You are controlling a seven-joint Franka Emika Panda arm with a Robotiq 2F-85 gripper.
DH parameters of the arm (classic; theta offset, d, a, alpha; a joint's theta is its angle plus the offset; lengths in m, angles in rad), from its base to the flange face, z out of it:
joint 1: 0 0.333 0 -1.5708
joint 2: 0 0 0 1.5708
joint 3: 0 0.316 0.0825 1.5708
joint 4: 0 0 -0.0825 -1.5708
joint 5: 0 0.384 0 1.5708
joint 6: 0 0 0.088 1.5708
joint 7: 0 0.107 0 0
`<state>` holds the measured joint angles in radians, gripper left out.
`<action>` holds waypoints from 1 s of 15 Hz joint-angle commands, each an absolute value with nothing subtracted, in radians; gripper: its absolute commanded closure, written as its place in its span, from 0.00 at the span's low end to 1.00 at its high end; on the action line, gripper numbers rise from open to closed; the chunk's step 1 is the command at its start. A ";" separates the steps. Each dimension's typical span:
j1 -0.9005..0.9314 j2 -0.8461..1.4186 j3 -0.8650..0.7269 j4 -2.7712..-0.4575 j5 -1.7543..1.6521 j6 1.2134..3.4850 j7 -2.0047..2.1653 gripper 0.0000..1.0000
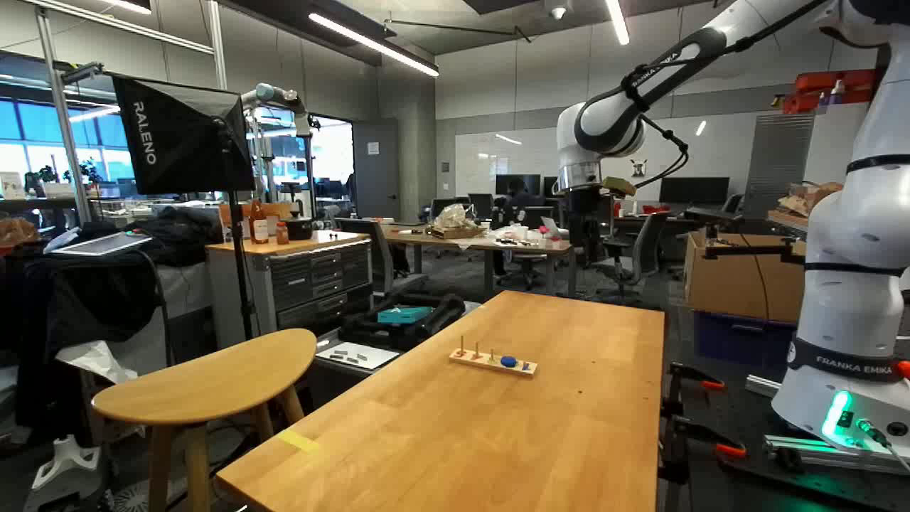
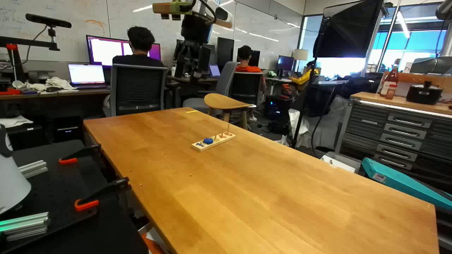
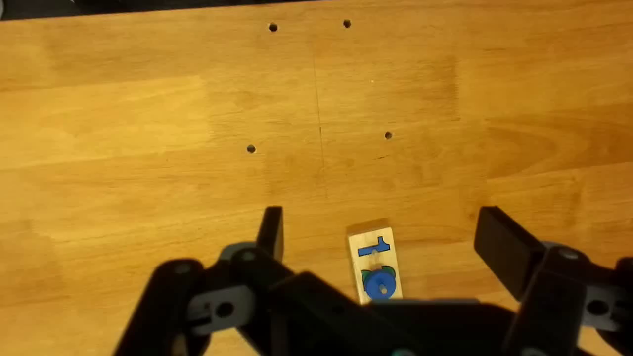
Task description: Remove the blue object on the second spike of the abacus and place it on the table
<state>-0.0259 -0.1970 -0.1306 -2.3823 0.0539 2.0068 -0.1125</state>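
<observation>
The abacus is a pale wooden board [image 1: 488, 363] with several spikes in a row, resting on the wooden table [image 1: 569, 434]. A blue disc-like object [image 1: 507, 361] sits on its second spike, beside the end marked 1. Both also show in an exterior view, the board [image 2: 219, 139] and the blue object [image 2: 208, 140]. In the wrist view the blue object [image 3: 380, 285] and the board's "1" end [image 3: 365, 264] lie below and between the fingers; the gripper's body hides the rest. My gripper [image 3: 388, 232] is open and empty, high above the table [image 1: 586, 252].
Black clamps with orange ends [image 2: 86, 205] grip the table edge on the robot's side. A wooden stool [image 1: 213, 380] and a teal box [image 2: 406, 183] stand off the table. Small holes [image 3: 251, 149] dot the tabletop near the robot. Yellow tape [image 1: 300, 441] marks one end.
</observation>
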 commanded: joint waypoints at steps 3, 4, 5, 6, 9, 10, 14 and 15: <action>-0.041 -0.197 -0.116 -2.375 0.057 2.005 -0.115 0.00; -0.036 -0.187 -0.101 -2.380 0.032 2.034 -0.096 0.00; -0.028 -0.177 -0.088 -2.382 0.026 2.062 -0.083 0.00; -0.015 -0.149 -0.065 -2.378 0.012 2.100 -0.062 0.00; 0.011 -0.048 0.003 -2.356 -0.045 2.236 0.002 0.00; 0.020 -0.007 0.021 -2.345 -0.071 2.284 0.025 0.00; 0.050 0.179 0.047 -2.267 -0.177 2.426 0.136 0.00; 0.059 0.222 0.041 -2.246 -0.196 2.452 0.157 0.00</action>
